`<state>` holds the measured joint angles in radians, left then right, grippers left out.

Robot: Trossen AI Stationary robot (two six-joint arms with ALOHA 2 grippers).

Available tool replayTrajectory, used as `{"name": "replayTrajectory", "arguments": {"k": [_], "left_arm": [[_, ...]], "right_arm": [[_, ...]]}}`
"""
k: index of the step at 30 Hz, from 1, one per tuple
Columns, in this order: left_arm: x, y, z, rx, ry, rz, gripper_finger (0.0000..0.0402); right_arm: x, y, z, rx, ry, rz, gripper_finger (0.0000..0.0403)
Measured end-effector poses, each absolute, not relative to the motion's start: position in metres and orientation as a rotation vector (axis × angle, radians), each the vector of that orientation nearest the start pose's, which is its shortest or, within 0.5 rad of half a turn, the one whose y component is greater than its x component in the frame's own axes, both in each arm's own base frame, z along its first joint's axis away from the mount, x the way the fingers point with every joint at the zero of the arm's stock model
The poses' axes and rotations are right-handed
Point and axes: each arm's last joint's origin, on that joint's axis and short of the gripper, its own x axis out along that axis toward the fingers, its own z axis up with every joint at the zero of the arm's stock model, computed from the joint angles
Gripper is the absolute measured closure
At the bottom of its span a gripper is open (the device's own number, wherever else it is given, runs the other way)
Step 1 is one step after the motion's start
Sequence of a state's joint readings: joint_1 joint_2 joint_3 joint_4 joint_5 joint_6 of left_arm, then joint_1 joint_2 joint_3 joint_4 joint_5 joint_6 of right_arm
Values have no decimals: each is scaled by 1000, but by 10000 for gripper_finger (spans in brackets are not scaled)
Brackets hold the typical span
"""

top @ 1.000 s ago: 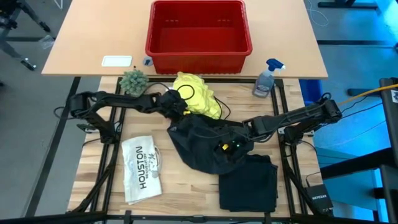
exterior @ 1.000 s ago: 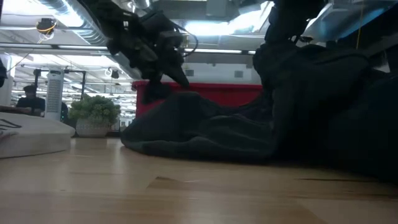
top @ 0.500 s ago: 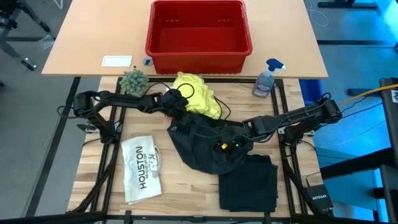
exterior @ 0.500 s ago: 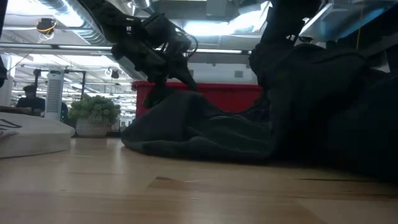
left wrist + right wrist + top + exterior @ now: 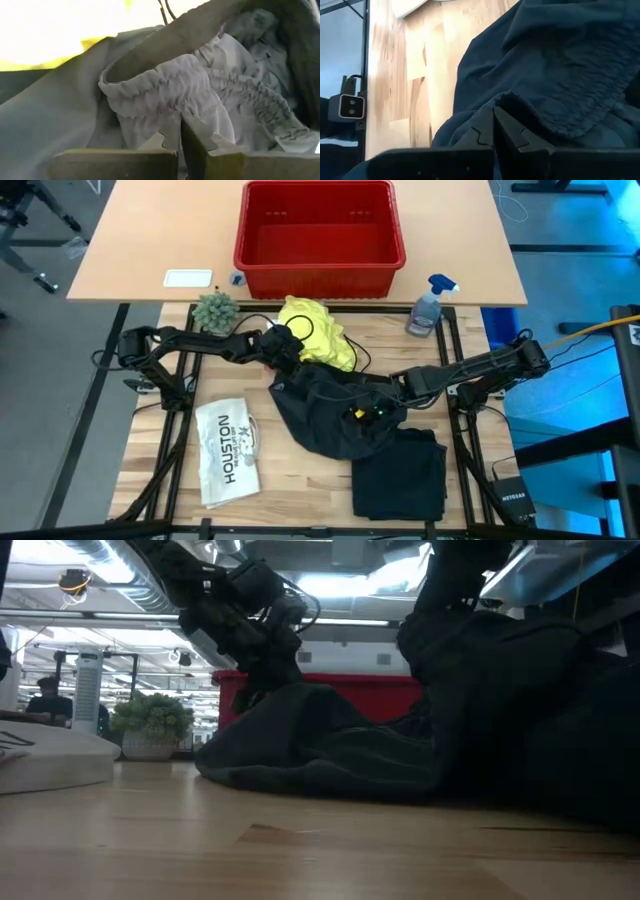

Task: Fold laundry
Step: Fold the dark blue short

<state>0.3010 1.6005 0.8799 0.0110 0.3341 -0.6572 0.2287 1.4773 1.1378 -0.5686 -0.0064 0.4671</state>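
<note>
A rumpled pair of dark trousers (image 5: 335, 412) lies in the middle of the wooden desk (image 5: 150, 450), stretched between two robot arms. The left gripper (image 5: 284, 358) is clenched on the gathered elastic waistband at the heap's upper left corner, right beside a bright yellow T-shirt (image 5: 315, 332). The right gripper (image 5: 392, 388) is clenched on a fold of the same cloth at the heap's right side. The span between the two grips runs roughly left to right across the desk, so the next move probably depends on drawing it taut. The fabric looks thin, limp and heavily creased, sagging between the fingers.
</note>
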Motion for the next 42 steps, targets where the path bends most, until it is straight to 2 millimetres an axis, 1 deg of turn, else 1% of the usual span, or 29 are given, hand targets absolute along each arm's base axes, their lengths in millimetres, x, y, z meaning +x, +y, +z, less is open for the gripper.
{"name": "replayTrajectory", "arguments": {"k": [1, 3, 7, 10, 11, 12, 13, 15, 16, 18, 20, 22, 27, 30, 33, 35, 37, 42], "left_arm": [[311, 86, 191, -853, 667, 179, 401], [311, 85, 205, -843, 635, 118, 401], [306, 80, 243, -791, 539, -45, 401], [297, 74, 273, -749, 478, -213, 401], [294, 73, 281, -742, 460, -233, 401], [291, 72, 286, -732, 447, -214, 401], [289, 73, 286, -714, 452, -153, 401], [285, 77, 277, -670, 501, 31, 401], [284, 79, 270, -656, 543, 121, 399], [284, 85, 258, -690, 601, 211, 389], [287, 88, 249, -742, 636, 201, 369], [292, 89, 240, -779, 672, 169, 341], [304, 91, 213, -817, 761, 152, 253], [310, 94, 202, -842, 772, 144, 204], [317, 98, 198, -888, 734, 131, 165], [321, 99, 195, -906, 714, 128, 148], [324, 99, 189, -922, 723, 134, 137], [328, 98, 165, -1067, 813, 211, 133]], "right_arm": [[298, 69, 265, 329, 932, -5, 403], [297, 69, 267, 326, 922, -19, 403], [300, 64, 270, 330, 875, -33, 403], [303, 59, 271, 337, 856, -46, 403], [303, 58, 271, 338, 851, -51, 403], [304, 56, 271, 341, 849, -57, 403], [304, 54, 271, 343, 848, -63, 403], [304, 52, 272, 341, 845, -65, 403], [304, 52, 272, 337, 844, -64, 403], [304, 52, 272, 333, 843, -67, 403], [303, 52, 272, 333, 847, -67, 403], [303, 52, 272, 332, 852, -69, 403], [303, 50, 272, 327, 850, -91, 403], [303, 49, 271, 326, 852, -92, 403], [303, 49, 271, 326, 851, -92, 403], [303, 49, 271, 326, 852, -92, 403], [303, 49, 271, 326, 851, -92, 403], [303, 49, 271, 322, 848, -100, 403]]}}
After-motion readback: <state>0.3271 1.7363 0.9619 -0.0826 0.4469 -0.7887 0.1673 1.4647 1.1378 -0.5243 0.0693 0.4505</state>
